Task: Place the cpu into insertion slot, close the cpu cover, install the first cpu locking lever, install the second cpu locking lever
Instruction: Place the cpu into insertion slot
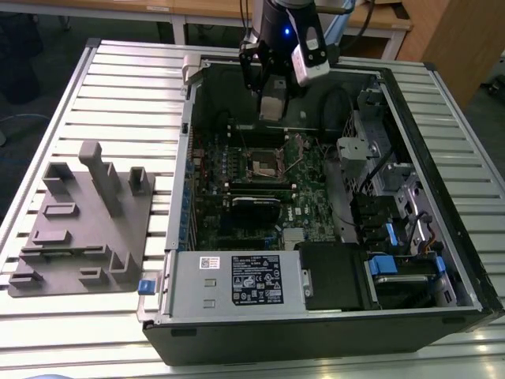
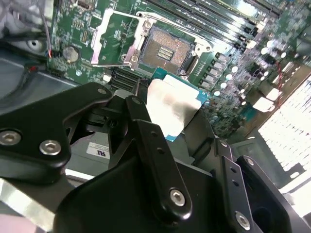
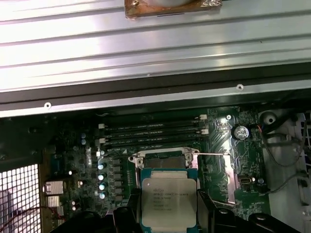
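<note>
Plainly, the biggest thing here is the slatted metal surface [image 1: 118, 87]. An open computer case [image 1: 189, 288] lies on it toward the edge at the exterior view's right, with a grey moulded fixture [image 1: 87, 229] near the opposite edge. The case lies on its side with the panel off, probably so that the green circuit board [image 1: 213, 197] faces upward and can be reached from above. The arm [image 1: 284, 24] hangs over the far wall of the case. Its pincer [image 2: 172, 114] is closed on the cpu [image 2: 170, 104], pinching two opposite edges, with the chip flat and its dull metal top toward the wrist. That grip likely leaves the underside free to meet the socket squarely. The cpu hovers in the air above the board, near the insertion slot [image 2: 167, 48] but apart from it, so it is not yet seated. The cpu cover [image 2: 98, 36] stands swung open beside the slot, which leaves the dark contact field bare for the chip.
</note>
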Tool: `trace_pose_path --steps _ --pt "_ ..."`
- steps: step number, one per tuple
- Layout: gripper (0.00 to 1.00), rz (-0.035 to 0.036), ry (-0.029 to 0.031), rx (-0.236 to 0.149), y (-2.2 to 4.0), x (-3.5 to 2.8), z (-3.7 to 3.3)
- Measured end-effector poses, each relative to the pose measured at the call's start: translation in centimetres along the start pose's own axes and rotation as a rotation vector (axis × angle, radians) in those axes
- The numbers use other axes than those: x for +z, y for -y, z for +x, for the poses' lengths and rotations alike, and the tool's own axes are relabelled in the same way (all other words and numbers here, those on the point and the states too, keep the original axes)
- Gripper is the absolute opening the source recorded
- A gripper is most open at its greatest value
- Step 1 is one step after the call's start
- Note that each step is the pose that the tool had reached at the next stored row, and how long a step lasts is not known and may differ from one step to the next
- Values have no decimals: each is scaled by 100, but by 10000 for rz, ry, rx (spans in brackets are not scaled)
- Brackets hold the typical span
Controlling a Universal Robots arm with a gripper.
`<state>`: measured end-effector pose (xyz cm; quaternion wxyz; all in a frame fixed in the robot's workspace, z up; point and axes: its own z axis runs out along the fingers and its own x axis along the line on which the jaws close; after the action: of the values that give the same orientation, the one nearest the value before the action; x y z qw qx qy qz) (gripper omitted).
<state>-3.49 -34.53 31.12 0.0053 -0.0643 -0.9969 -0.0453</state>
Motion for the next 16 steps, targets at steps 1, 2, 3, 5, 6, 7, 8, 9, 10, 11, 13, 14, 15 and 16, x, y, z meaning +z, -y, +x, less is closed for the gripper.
trace_pose_path --steps 1,2,3,5,6,7,8,9,10,11,13,14,15,16 --pt "54 -3 16 180 0 6 0" --pt "54 -6 32 358 1 13 0" --pt "54 -9 49 544 2 22 0" --pt "54 -15 81 896 4 39 -1" --pt "54 -18 97 1082 4 49 -1" --pt "54 -21 115 1270 5 59 -1" --pt "54 -24 131 1451 6 69 -1" --pt "54 -27 147 1628 7 78 -1" --pt "54 -30 163 1809 8 88 -1" --pt "54 -33 180 1987 9 101 -2" --pt "54 -37 211 2339 12 130 -2" --pt "54 -39 224 2485 13 146 -1" --pt "54 -39 237 2614 15 164 3" --pt "54 -35 247 2709 18 181 9"
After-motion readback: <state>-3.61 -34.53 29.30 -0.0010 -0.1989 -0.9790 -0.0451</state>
